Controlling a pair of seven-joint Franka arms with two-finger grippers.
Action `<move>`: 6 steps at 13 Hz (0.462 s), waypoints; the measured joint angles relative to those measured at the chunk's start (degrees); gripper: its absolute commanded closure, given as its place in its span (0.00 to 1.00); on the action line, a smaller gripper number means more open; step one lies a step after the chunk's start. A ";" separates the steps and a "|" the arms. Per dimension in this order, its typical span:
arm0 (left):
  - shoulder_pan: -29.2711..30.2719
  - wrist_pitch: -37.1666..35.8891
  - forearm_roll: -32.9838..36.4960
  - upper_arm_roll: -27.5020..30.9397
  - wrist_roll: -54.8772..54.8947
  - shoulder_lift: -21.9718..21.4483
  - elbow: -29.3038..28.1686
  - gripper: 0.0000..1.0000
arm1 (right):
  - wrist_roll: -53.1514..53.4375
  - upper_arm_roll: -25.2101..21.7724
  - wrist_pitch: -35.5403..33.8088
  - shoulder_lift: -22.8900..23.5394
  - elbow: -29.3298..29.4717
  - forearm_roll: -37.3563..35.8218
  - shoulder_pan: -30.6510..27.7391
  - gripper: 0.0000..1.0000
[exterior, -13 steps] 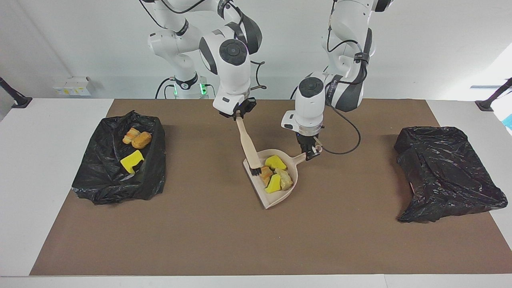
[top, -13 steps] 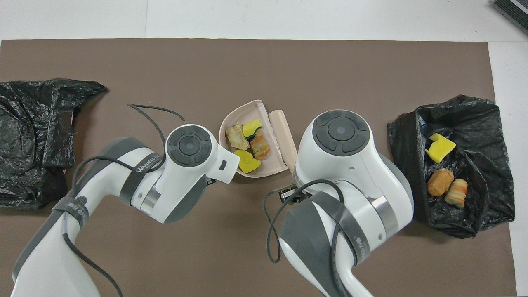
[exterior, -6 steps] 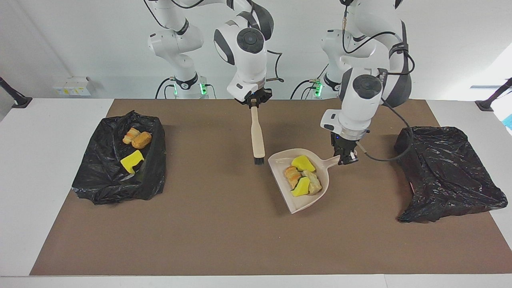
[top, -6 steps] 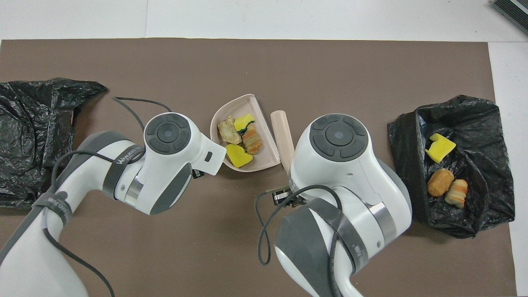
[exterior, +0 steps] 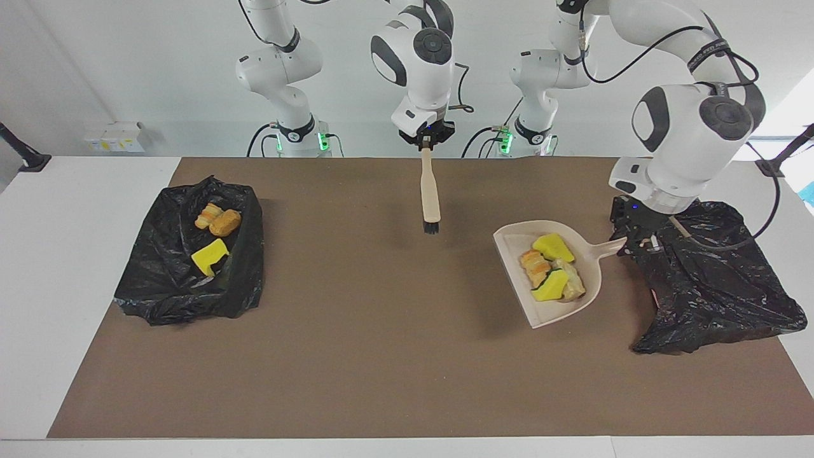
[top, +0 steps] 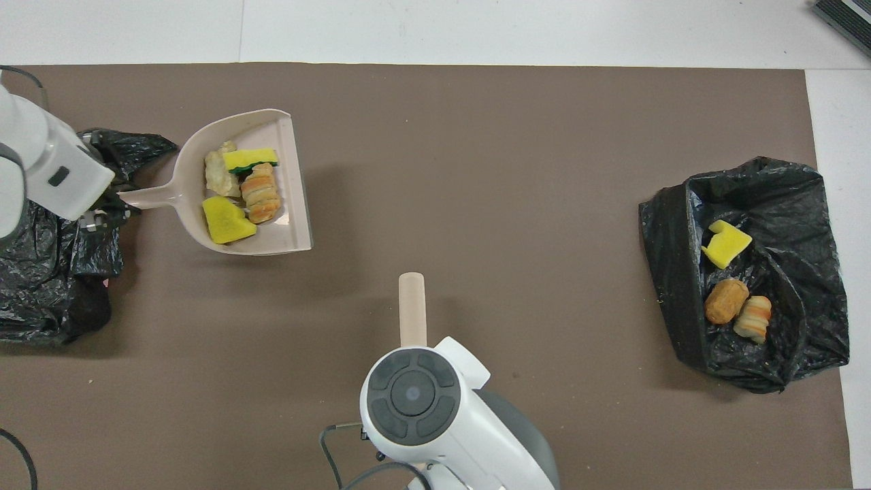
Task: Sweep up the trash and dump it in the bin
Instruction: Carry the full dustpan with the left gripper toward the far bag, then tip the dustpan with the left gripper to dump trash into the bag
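The left claw [exterior: 626, 245] grips the handle of the dustpan [exterior: 575, 312] and holds it in the air, the handle end over the edge of the closed black bag [exterior: 712, 286] at the left arm's end of the worktop [exterior: 356, 356]. The pan part juts out from that bag over the brown mat [exterior: 381, 381], toward the middle of the worktop.

Four bits of trash [exterior: 550, 273] lie in the dustpan: two yellow sponge pieces, one with a green backing showing, a striped orange bread chunk, and a pale tan chunk. In the overhead view the trash [top: 238, 194] sits bunched in the deeper half of the dustpan [top: 286, 235], toward the handle.

The right claw [exterior: 426, 141] is closed on the handle end of the brush [exterior: 430, 191], which sticks out roughly level above the mat, well apart from the dustpan, near the middle of the worktop's width.

The open bag [exterior: 159, 286] lies at the right arm's end of the worktop, farthest from the dustpan. Inside it are a yellow sponge piece [exterior: 210, 256] and two orange bread chunks [exterior: 218, 218], touching each other.
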 measured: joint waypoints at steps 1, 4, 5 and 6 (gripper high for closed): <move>2.39 -0.32 -0.04 0.02 3.71 0.02 0.29 1.00 | 1.98 0.01 1.46 0.40 -0.54 0.02 1.66 1.00; 9.76 -0.63 -0.06 0.18 14.85 0.09 1.31 1.00 | 5.90 0.00 7.39 2.15 -2.77 0.06 5.48 1.00; 12.58 -0.63 -0.07 0.22 19.19 0.16 1.75 1.00 | 6.49 0.00 10.12 2.99 -4.08 0.07 6.59 1.00; 15.26 -0.63 -0.06 0.25 22.86 0.29 2.42 1.00 | 6.76 0.00 11.44 3.65 -5.04 0.07 7.38 1.00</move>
